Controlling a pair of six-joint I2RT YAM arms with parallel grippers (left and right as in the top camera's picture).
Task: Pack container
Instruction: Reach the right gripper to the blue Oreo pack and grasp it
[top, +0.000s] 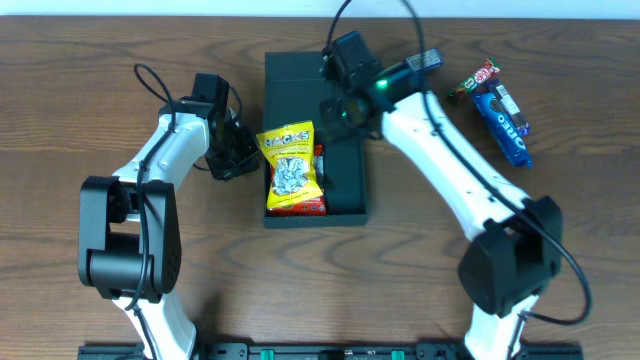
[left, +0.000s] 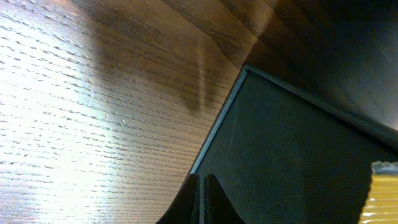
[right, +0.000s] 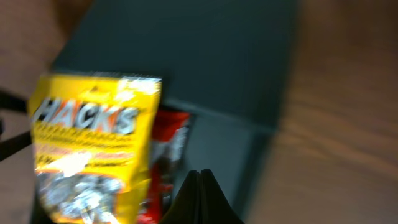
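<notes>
Near to far across the wooden table (top: 90, 60).

At mid-table, square to the front edge: the dark teal container (top: 345, 190), open, with the right half of its floor bare. In its left half, a yellow HACKS bag (top: 291, 168), lying flat with the print up and its left edge over the container's left wall. Under the bag's right side, a red packet (top: 319, 160), only a strip of it showing.

Just left of the container, beside that wall: the left gripper (top: 232, 155), jaws pressed together with nothing between them. From its own wrist view, fingertips meeting low in the picture, the container's corner and a sliver of the yellow bag beyond.

Past the bag's far end, above the line where tray meets lid: the right gripper (top: 338, 112), likewise closed tight and empty. Blurred in its wrist view, but bag and red packet plain enough.

Behind it, the lid (top: 295, 85), laid open toward the far edge.

Far right, well apart from the container: a blue Oreo packet (top: 505, 125) and, at its far end, a red-wrapped bar (top: 473, 80), perhaps a KitKat.
</notes>
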